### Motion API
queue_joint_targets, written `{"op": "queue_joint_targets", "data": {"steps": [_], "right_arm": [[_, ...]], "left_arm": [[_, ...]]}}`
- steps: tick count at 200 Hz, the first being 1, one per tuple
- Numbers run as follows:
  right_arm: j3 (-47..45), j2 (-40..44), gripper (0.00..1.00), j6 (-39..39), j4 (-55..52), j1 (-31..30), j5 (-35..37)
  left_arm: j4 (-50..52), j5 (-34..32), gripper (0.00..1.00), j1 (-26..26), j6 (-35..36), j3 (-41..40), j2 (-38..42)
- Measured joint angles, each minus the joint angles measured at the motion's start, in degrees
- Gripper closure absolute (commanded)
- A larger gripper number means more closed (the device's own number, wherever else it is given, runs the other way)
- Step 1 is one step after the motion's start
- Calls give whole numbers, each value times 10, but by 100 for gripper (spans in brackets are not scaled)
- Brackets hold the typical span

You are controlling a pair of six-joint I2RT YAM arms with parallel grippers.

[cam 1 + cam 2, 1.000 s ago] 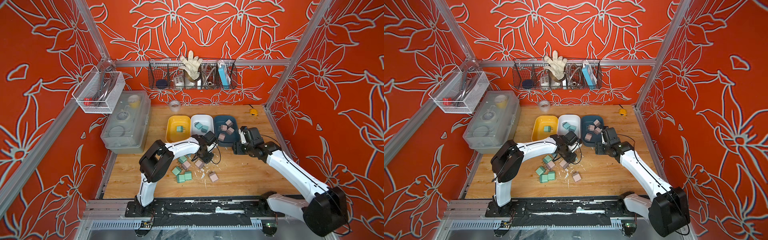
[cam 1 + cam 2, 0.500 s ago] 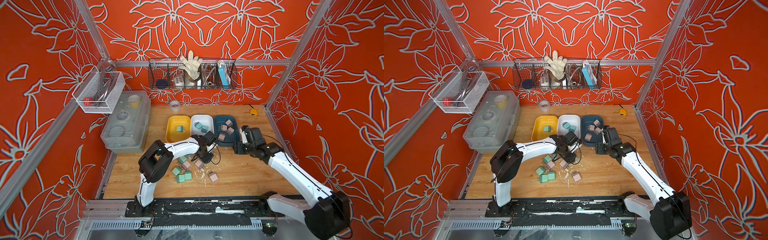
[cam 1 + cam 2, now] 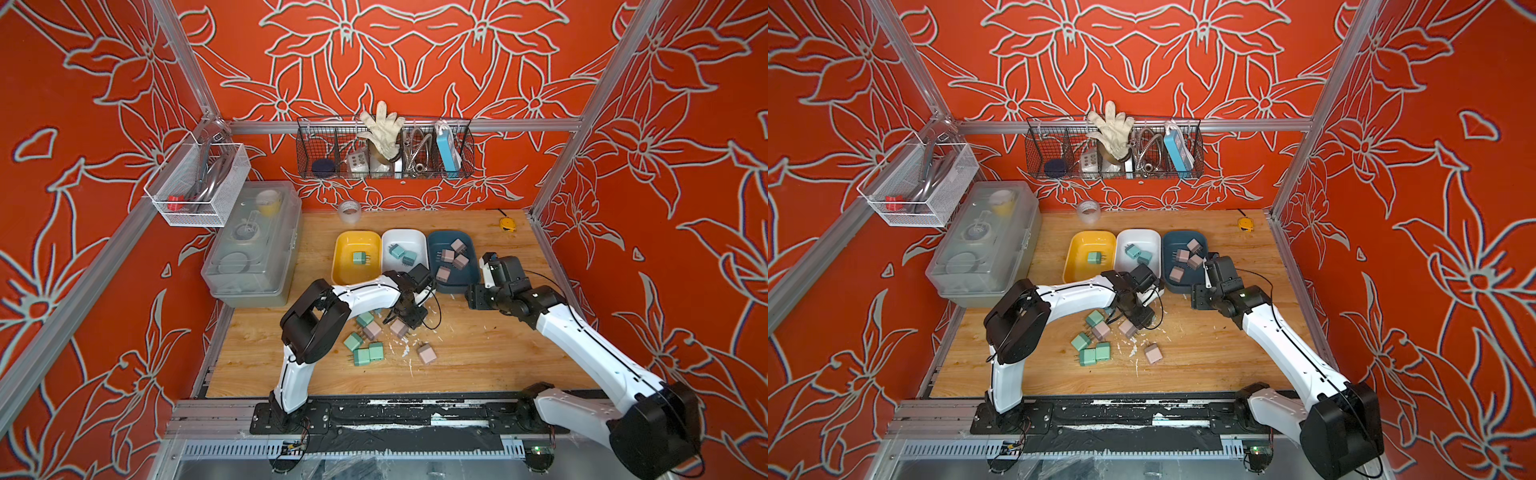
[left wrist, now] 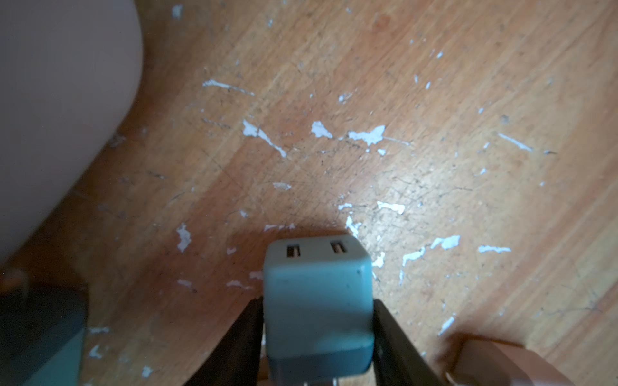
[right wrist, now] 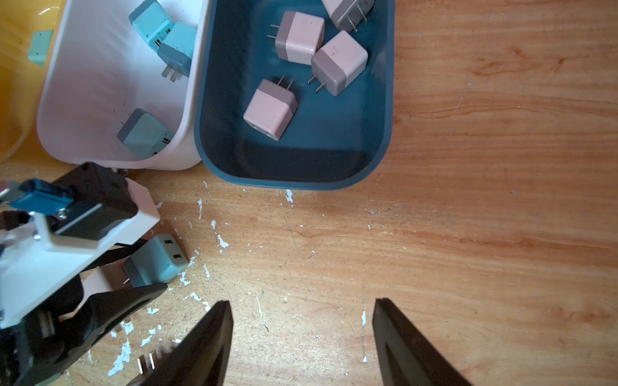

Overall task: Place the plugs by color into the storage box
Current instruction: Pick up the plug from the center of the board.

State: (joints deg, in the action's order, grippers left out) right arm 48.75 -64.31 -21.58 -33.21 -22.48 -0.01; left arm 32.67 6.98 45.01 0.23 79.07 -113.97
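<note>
here, three trays stand close side by side at the far middle of the wooden table (image 3: 478,353). the yellow tray (image 3: 345,272) is leftmost and holds one mint green plug (image 3: 359,258). nearer than it, loose plugs lie scattered on the wood: four loose mint green plugs (image 3: 361,356) to the left, and three loose mauve-pink plugs (image 3: 427,354) among them and to their right.

the white tray (image 3: 405,237) stands in the middle. both top views show two teal plugs (image 3: 398,251) toward its far end. the right wrist view shows a third teal plug (image 5: 145,133) at its near end.

the left gripper (image 4: 317,299) hangs low just near of the white tray's near right corner. its two fingers lie against opposite sides of the held teal plug (image 5: 157,262), whose slotted face points away from the wrist. whether that plug rests on the wood or is lifted, i cannot tell. one loose mauve-pink plug lies just beside it.

the dark blue tray (image 3: 438,243) is rightmost and holds four mauve-pink plugs (image 3: 448,255).

the right gripper (image 5: 301,302) hovers over bare wood just near of the dark blue tray's near edge. its fingers are spread wide with nothing between them.
</note>
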Motion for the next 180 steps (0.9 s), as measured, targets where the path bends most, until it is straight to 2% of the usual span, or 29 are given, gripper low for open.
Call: {"op": "queue_joint_targets", "data": {"steps": [30,83,180], "right_arm": [[-1,0,28,0,2,0,0],[-1,3,28,0,2,0,0],[-6,41,28,1,2,0,15]], "left_arm": [[0,0,63,0,0,0,0],[5,2,72,0,2,0,8],[13,4,73,-3,25,42,97]]}}
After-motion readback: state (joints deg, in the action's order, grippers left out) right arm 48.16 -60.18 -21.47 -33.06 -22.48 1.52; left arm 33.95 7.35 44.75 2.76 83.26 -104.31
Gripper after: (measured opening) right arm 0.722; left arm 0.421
